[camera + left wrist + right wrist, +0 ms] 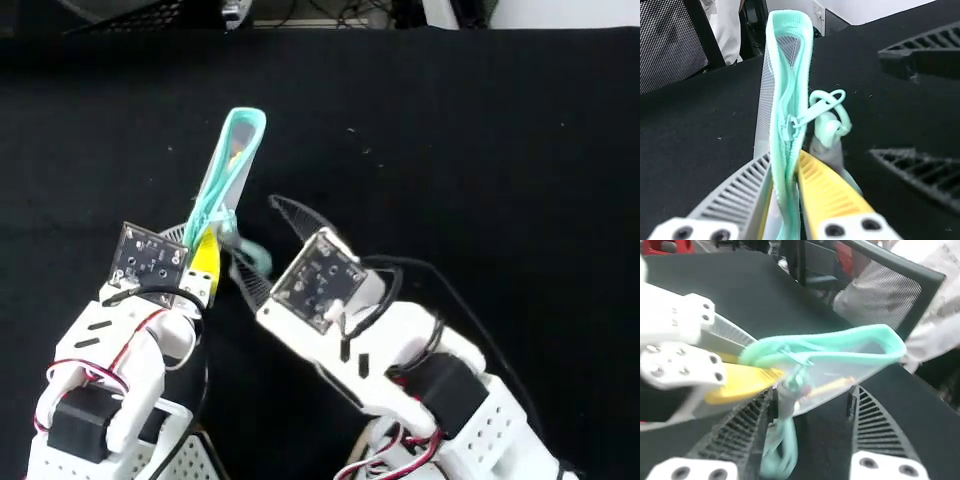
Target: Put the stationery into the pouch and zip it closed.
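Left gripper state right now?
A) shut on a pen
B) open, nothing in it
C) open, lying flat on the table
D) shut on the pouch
D: the left gripper clamps the zipper edge of the mint pouch from both sides.

Left hand [786, 161] clenched, right hand [812, 395] spread.

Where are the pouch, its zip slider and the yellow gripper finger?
pouch [226, 172], high view, middle of its body.
zip slider [788, 125], left wrist view, slider body.
yellow finger [829, 195], left wrist view, ribbed face.
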Controlling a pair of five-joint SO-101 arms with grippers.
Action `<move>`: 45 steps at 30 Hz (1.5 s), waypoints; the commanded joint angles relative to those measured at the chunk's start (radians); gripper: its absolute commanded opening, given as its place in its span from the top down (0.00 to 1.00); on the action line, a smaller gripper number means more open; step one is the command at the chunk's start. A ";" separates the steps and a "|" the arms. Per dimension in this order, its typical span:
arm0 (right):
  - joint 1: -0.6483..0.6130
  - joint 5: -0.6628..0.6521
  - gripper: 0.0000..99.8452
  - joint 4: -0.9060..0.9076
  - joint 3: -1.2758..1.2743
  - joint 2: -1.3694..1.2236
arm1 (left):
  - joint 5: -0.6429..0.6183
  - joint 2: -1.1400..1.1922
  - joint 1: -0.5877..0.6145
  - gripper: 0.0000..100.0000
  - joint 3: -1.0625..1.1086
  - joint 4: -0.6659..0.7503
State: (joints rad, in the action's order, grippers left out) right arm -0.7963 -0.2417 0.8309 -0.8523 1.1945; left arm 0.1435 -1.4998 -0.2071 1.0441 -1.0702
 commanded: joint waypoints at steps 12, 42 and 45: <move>-0.015 -0.003 0.80 -0.100 0.077 -0.140 | -0.002 0.017 0.024 0.97 0.033 0.002; 0.135 -0.003 0.98 -0.180 0.079 -0.150 | -0.002 0.017 0.022 0.97 0.038 0.002; 0.132 -0.002 0.95 -0.173 0.067 -0.148 | -0.002 0.017 0.022 0.97 0.038 0.002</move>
State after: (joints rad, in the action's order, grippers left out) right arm -0.6767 -0.2417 0.6728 -0.8140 1.0533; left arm 0.1435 -1.4998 -0.2041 1.0518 -1.0687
